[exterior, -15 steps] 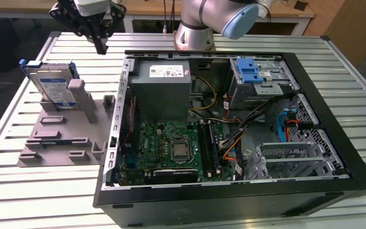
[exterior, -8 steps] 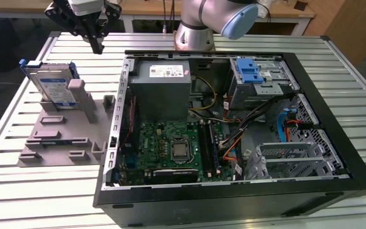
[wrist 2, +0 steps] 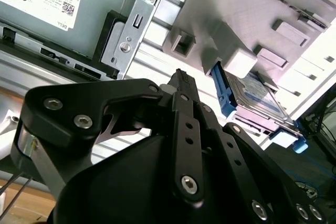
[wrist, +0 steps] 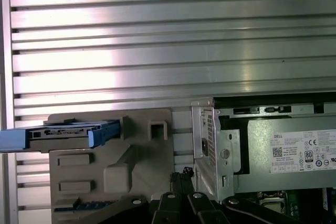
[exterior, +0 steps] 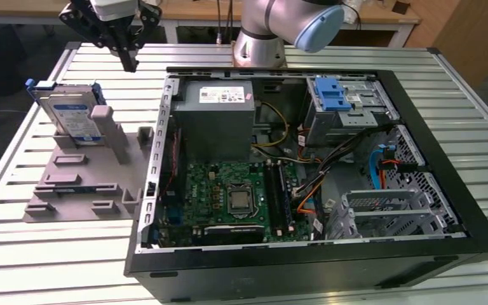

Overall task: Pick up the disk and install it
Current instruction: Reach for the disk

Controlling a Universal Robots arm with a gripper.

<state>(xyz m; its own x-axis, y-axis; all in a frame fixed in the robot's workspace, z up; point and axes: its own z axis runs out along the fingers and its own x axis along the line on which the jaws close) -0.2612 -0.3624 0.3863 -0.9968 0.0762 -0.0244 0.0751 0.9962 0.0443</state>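
- The gripper (exterior: 129,62) is hanging in the air over the slatted metal table (exterior: 49,254), holding nothing. It's sitting close to the disk but not touching it.
- Its jaws are pressed together into one narrow tip. The second wrist view is showing the gripper (wrist 2: 181,80) that way too.
- The disk (exterior: 70,117) is standing on edge in the grey fixture block (exterior: 83,184), leaning against an upright post, with its blue rails showing along its edges.
- In the first wrist view the disk (wrist: 63,134) is lying just beside the fixture's posts.
- The open computer case (exterior: 163,159) is sitting just beside the fixture, on the exterior view's right, with the power supply (exterior: 218,108) inside it.
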